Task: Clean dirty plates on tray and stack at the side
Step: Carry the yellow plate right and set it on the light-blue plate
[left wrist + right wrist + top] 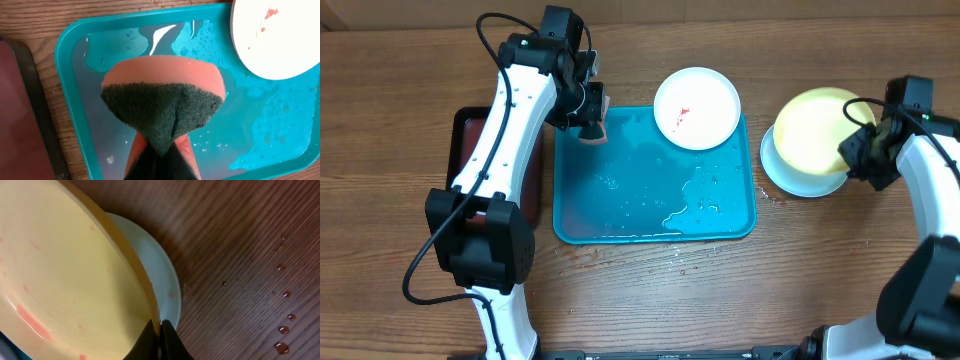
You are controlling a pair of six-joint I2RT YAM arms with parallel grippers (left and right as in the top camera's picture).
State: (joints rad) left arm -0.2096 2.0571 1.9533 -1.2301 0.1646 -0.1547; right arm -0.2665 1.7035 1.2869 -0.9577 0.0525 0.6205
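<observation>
the tray (620, 215), centre frame, holds water and 1 red-smeared white plate (697, 108) at its upper right corner. the left gripper (590, 125) clenches a sponge (593, 132) over the tray's upper left. at right, the right gripper (857, 150) pinches the yellow plate (815, 125) by its rim above the blue plate (790, 178).

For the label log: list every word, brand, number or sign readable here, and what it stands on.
None: no readable word, number or sign shows on the tray, white plate, yellow plate, light blue plate, sponge or black tray.
</observation>
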